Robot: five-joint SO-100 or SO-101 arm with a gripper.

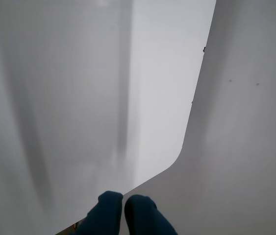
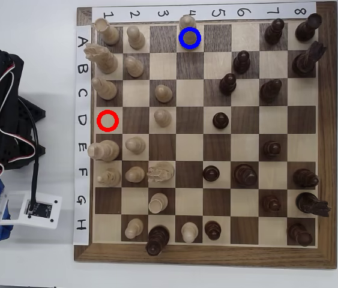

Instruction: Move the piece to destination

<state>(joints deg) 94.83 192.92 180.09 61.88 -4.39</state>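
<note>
Overhead view: piece [image 2: 190, 31] standing upper centre of frame, inside blue-ringed destination [image 2: 190, 38]; red ring [image 2: 107, 120] at left of chessboard [image 2: 328, 150]. Wrist view: claw [image 1: 123, 199] clenched, empty, over white table [image 1: 79, 98].

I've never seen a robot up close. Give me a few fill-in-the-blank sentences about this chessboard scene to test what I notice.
On the chessboard, the blue ring marks a square in the column numbered ___.
The red ring marks a square in the row lettered ___.
In the wrist view, the fingertips of the gripper are coloured ___.

Missing words: 4; D; blue.
</note>
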